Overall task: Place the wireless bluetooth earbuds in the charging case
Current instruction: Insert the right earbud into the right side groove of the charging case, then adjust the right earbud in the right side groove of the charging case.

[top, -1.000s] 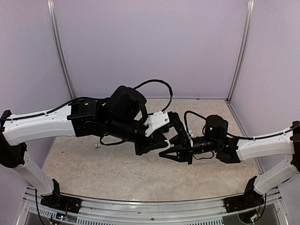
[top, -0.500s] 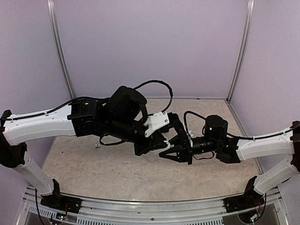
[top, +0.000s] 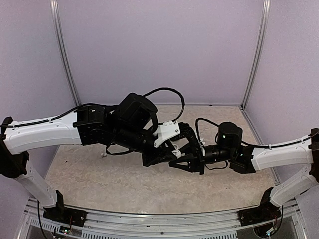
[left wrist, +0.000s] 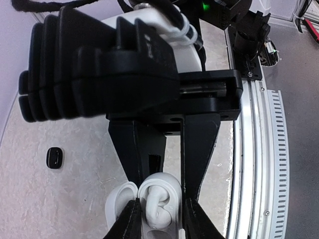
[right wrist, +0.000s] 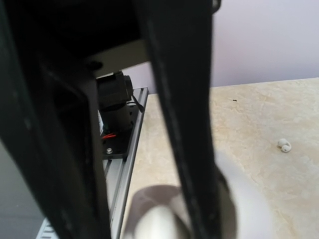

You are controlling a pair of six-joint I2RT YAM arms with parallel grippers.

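The white charging case (left wrist: 173, 182) hangs above the table with its lid (left wrist: 116, 200) swung open to the left. My right gripper (right wrist: 142, 209) is shut on the case and reaches in from the top of the left wrist view. A white earbud (left wrist: 158, 206) lies in the case's socket. My left gripper (left wrist: 163, 221) is open, with a fingertip (left wrist: 130, 221) on each side of the case and a small gap to the earbud. In the top view both grippers meet at the table's middle around the case (top: 175, 154). Another white earbud (right wrist: 284, 145) lies loose on the table.
A small black earbud-like piece (left wrist: 55, 158) lies on the table behind the grippers. A small white piece (top: 103, 155) rests under the left arm. The metal rail (left wrist: 251, 164) marks the table's near edge. Purple walls close off the back and sides.
My left gripper's jaws have spread a little and let go of the white earbud, which stays in the case. The left wrist dipped slightly. The right arm has not moved.
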